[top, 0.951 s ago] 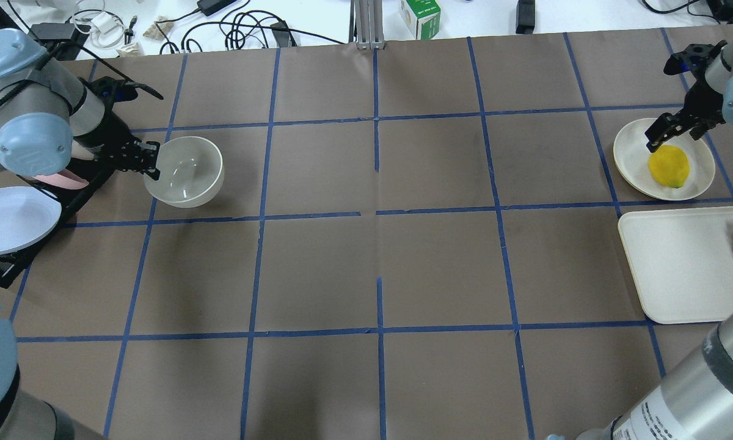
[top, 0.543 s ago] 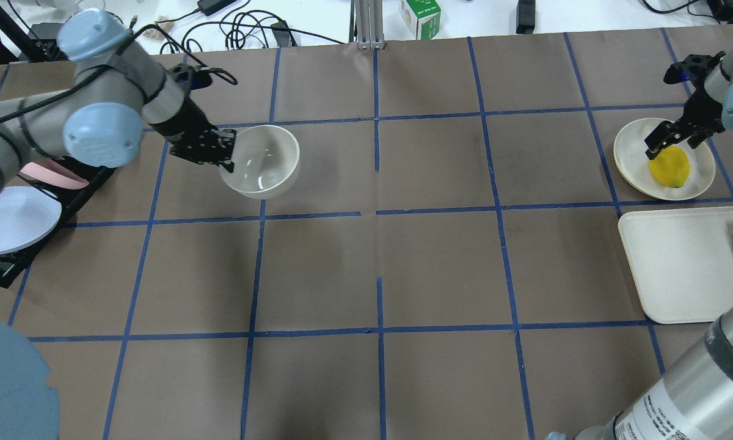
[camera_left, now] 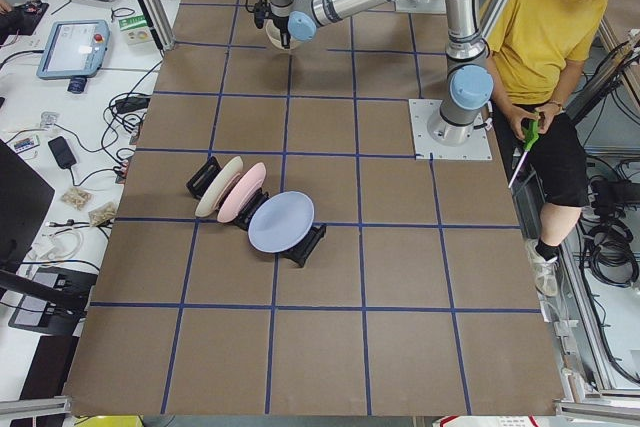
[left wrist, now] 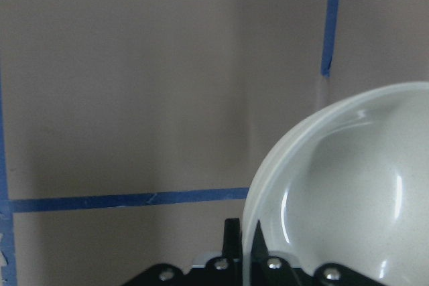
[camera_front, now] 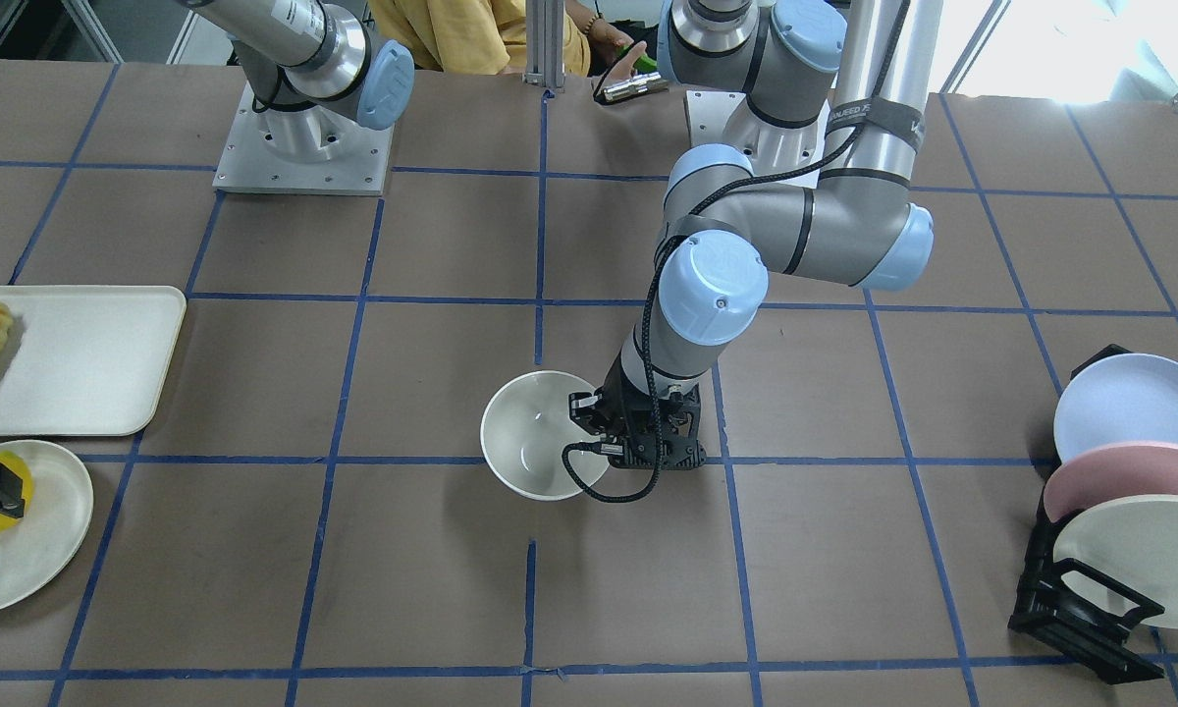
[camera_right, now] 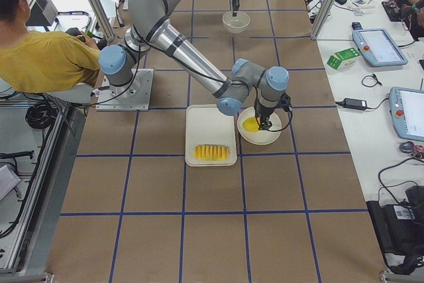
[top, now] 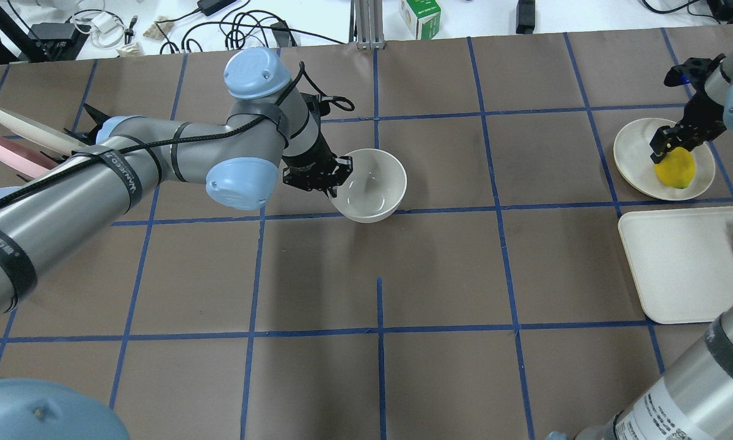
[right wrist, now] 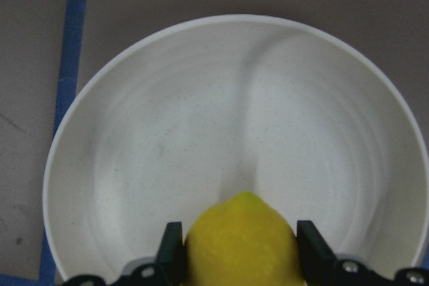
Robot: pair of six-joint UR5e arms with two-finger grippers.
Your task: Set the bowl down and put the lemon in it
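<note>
Right wrist-mounted shows us what overhead hides, right gripper (right wrist: 240, 249) clamping lemon (right wrist: 241, 226) at 6 o'clock on plate (right wrist: 201, 118), left gripper (left wrist: 247, 254) pinching bowl (left wrist: 355, 185) rim

We see an off-white bowl (top: 372, 186) and a brown table (top: 446, 269) gridded with blue tape lines (top: 380, 366). The lemon (top: 678, 171) is bright yellow.

Bright, even overhead lighting; blown-out glare at front-facing view's top right corner; soft shadows on table (top: 440, 275); specular streaks inside bowl (left wrist: 362, 185); wrist views soft.
</note>
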